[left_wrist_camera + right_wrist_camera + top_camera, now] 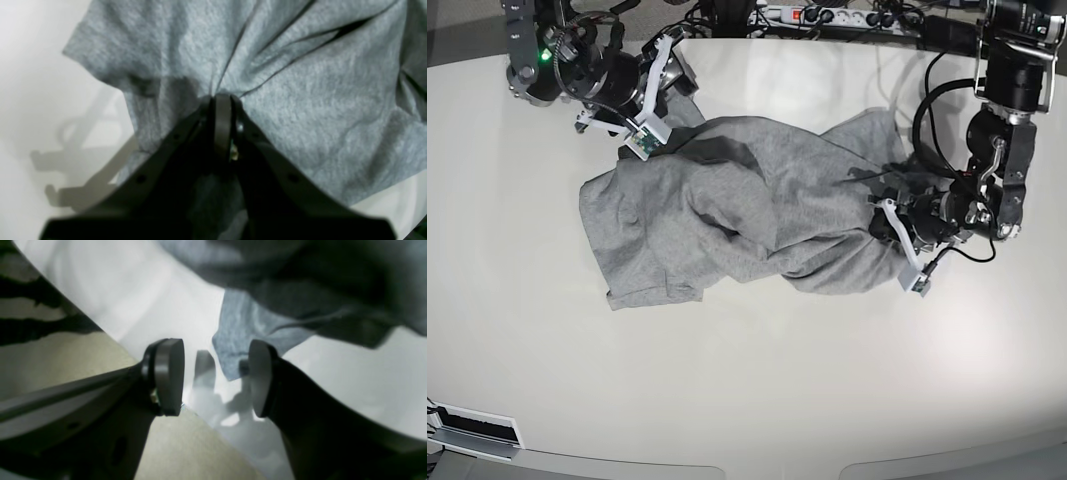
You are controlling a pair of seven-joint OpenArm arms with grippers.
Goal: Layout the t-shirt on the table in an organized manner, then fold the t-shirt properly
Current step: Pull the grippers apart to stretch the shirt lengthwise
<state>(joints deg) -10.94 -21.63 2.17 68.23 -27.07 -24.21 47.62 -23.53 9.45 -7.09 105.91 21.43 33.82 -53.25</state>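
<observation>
Base camera looks straight down from high up; 2 wrist cameras sit close, all sharing the t-shirt (757,210) (crumpled).

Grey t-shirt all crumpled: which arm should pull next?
Probably the left: its pincer is shut on the crumpled heather-grey cotton t-shirt, while the right pincer is open, holding nothing.

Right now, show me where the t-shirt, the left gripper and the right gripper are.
t-shirt (757,210): base view, middle of the crumpled grey cloth.
left gripper (222,100): left wrist view, the shut tips pinching a gather of cloth.
right gripper (217,376): right wrist view, the gap between the open pads, at the cloth's corner.
</observation>
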